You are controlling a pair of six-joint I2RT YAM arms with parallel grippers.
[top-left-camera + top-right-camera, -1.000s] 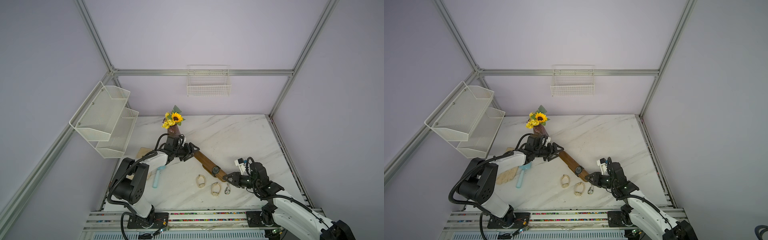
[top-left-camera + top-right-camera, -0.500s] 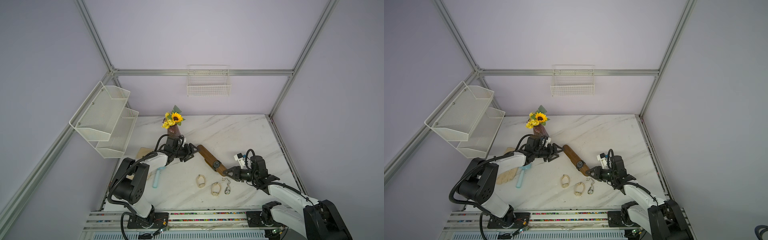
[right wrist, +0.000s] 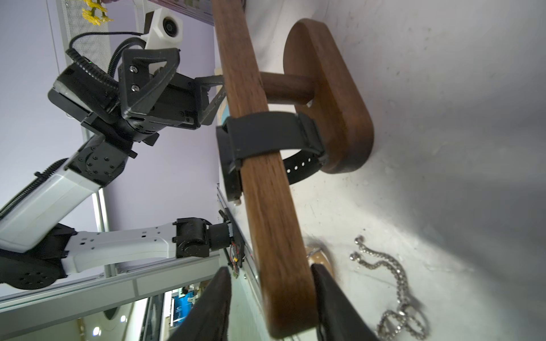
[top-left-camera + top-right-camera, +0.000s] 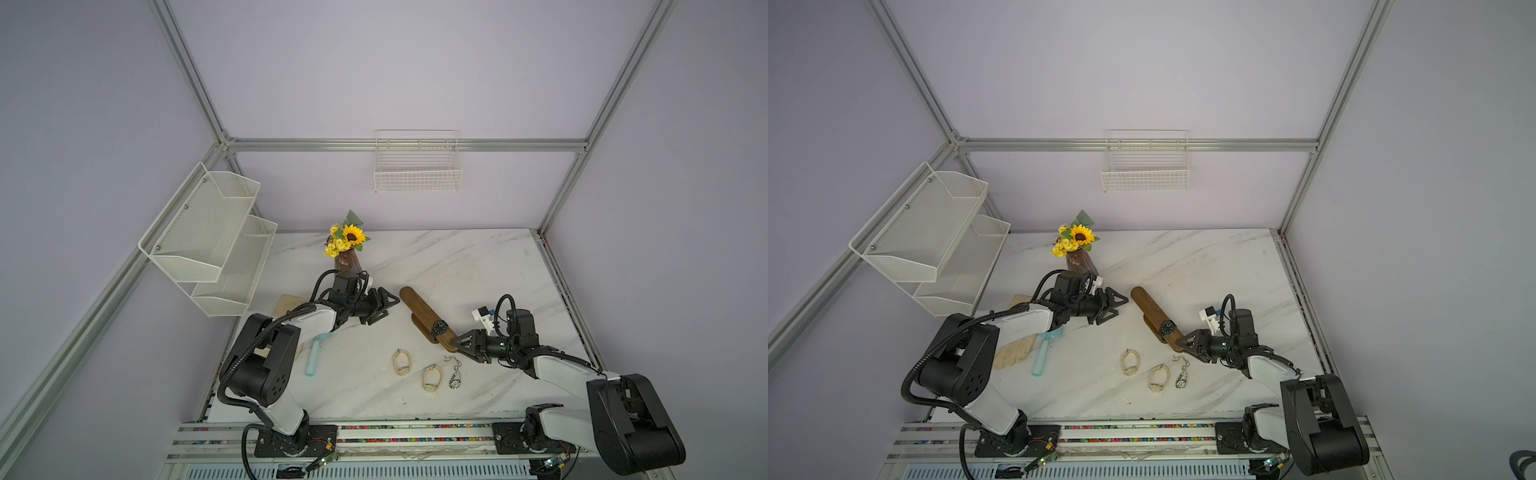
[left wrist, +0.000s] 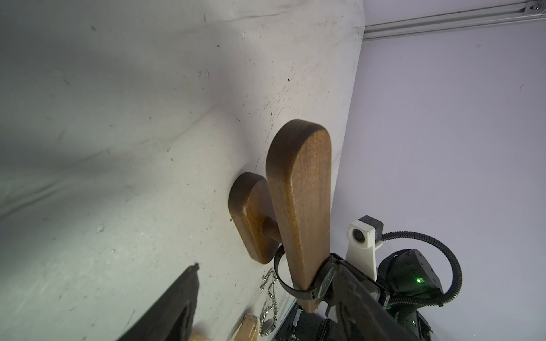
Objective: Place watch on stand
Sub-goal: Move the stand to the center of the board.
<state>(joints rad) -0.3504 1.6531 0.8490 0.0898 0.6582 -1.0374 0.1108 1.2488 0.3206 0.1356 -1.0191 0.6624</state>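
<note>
- The black watch (image 3: 266, 133) is looped round the bar of the stand (image 4: 419, 309), near the end facing my right gripper (image 4: 456, 341).
- The right jaws are parted and straddle that bar end, gripping nothing. The left gripper (image 4: 388, 308) is spread and empty, just off the far end.
- Risk 1: if I back out crooked, a finger catches the bar and tips the stand on its small base.
- Risk 2: that knock could slide the watch off the end.

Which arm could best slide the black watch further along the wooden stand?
Right, probably. The right claw straddles the near end of the stand, just beside the watch; the left claw hangs open, apart from its far end.
</note>
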